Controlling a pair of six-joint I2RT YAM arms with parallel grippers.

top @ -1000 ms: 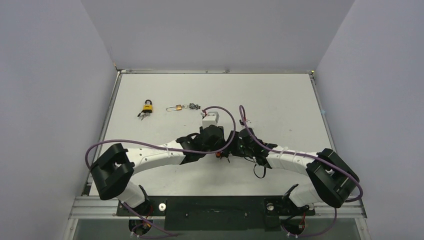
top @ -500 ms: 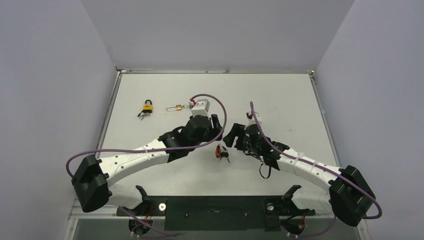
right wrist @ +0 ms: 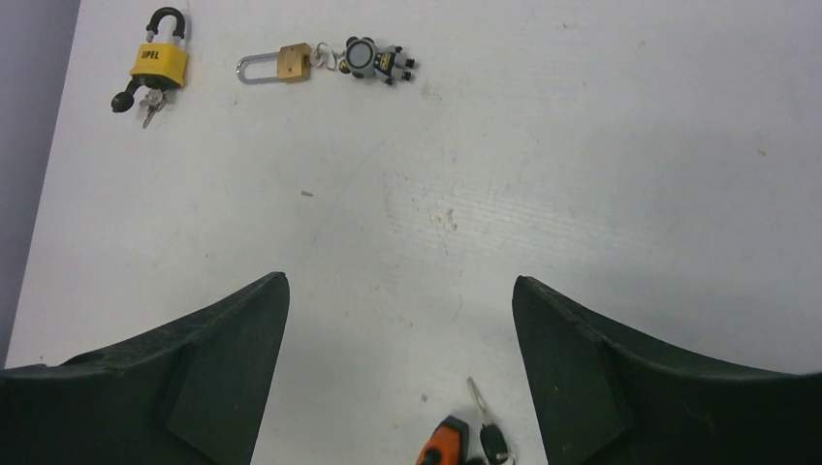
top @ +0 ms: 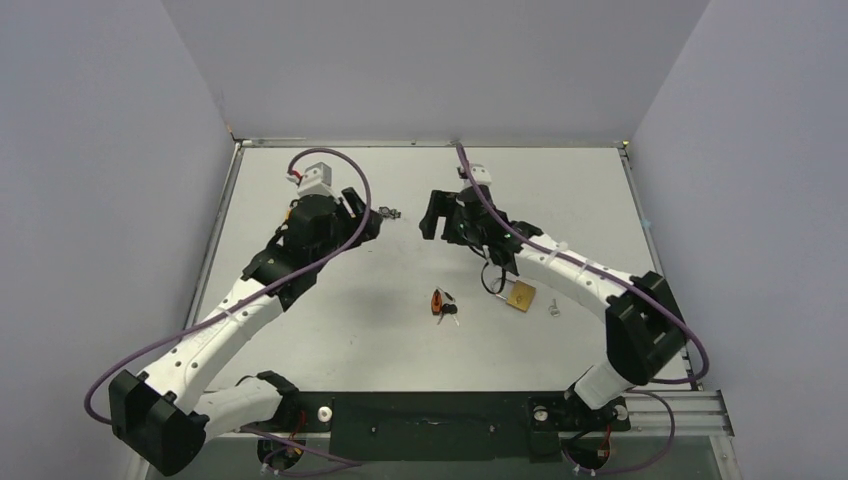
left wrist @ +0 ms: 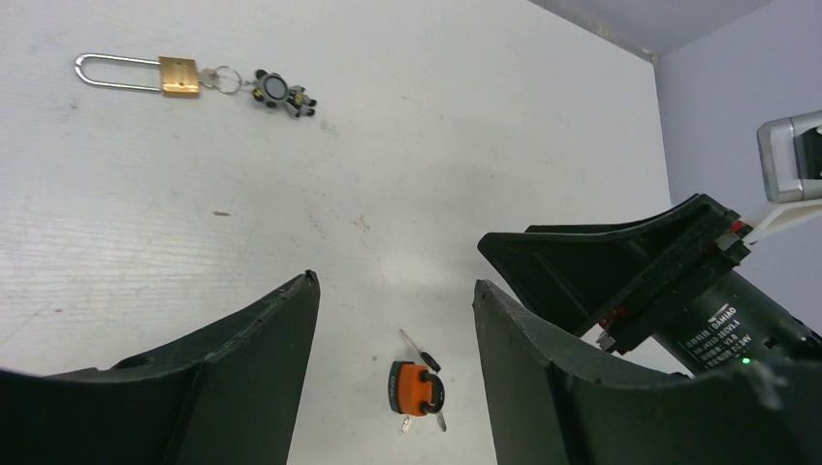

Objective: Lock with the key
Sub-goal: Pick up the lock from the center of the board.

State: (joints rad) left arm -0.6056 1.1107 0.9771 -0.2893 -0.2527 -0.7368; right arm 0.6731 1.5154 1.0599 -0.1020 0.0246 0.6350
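An orange padlock with keys on it lies at the table's middle, and shows in the left wrist view and at the bottom edge of the right wrist view. My left gripper is open and empty, raised over the far left, its jaws wide apart. My right gripper is open and empty, facing the left one across a gap. A yellow padlock with keys lies at the far left, hidden under the left arm in the top view.
A long-shackle brass padlock joined to a small robot keychain lies at the far centre-left. A square brass padlock and a small loose key lie right of the orange padlock, under the right arm.
Both arms have swung from the near middle out to the far part of the table and spread apart. The orange padlock stays where it lay. The square brass padlock is now uncovered.
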